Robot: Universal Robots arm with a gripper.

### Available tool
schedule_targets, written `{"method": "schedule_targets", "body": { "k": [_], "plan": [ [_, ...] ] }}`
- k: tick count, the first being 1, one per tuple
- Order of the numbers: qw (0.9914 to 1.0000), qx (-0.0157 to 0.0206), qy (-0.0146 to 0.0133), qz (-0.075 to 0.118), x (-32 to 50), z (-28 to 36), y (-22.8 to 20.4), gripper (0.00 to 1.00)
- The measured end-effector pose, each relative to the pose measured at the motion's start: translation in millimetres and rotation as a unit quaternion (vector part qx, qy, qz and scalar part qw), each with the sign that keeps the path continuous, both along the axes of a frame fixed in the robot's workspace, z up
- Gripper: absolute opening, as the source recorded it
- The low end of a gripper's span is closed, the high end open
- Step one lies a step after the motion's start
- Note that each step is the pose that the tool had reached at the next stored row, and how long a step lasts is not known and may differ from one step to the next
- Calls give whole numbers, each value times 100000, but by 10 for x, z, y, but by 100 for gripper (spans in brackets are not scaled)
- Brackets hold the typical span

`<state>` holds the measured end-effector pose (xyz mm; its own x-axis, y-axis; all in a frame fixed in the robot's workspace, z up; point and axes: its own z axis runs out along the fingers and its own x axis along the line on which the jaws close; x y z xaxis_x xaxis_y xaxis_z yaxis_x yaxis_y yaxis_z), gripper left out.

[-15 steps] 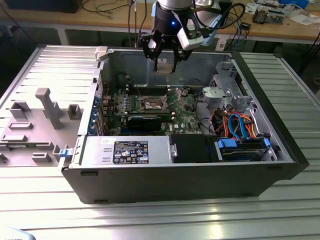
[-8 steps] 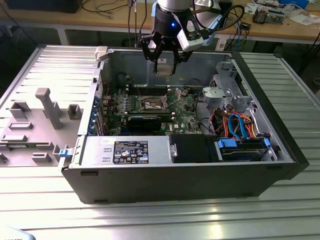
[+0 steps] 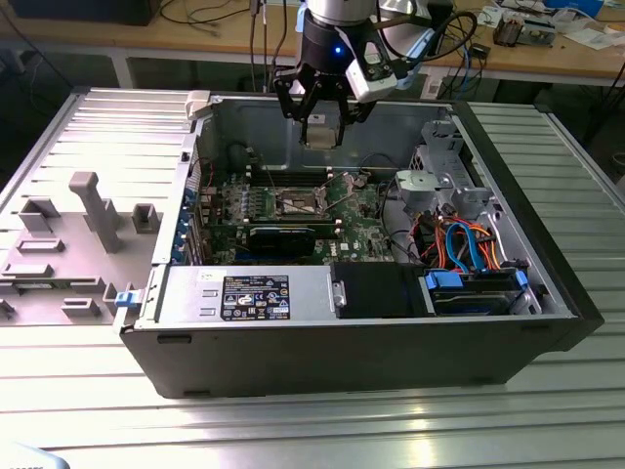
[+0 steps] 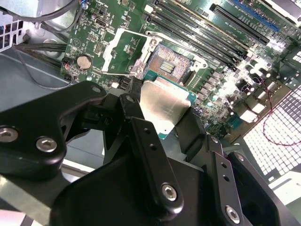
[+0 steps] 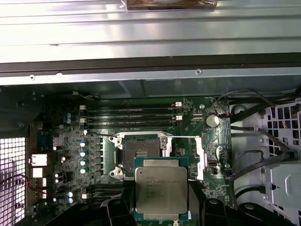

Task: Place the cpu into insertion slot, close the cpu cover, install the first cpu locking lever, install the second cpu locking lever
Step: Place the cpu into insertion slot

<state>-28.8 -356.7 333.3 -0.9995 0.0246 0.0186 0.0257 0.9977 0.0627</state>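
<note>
My gripper [image 3: 320, 119] hangs above the open computer case, shut on the cpu [image 3: 320, 134]. The cpu is a flat square chip with a silvery top [image 5: 161, 190] and a green rim, held by two opposite edges between black fingers [image 4: 134, 115] in both wrist views. Below it on the green board, the insertion slot [image 5: 139, 151] lies uncovered with its dark centre [image 4: 170, 62] showing. The cpu cover [image 4: 121, 51], a thin silver frame, is swung open beside the socket [image 3: 298, 202]. The cpu is well above the socket and not touching it.
Long memory slots [image 5: 131, 117] run beside the socket, and a long black card [image 3: 283, 234] lies nearer the front. A drive cage with blue and orange cables [image 3: 459, 244] fills the exterior view's right. The case walls [image 3: 205, 156] surround the board. A grey fixture panel [image 3: 78, 215] lies outside at the left.
</note>
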Motion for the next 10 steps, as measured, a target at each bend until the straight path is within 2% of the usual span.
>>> {"method": "schedule_targets", "body": {
  "k": [10],
  "plan": [
    [100000,-82,4,-151,0,-12,-1,54]
  ]
}}
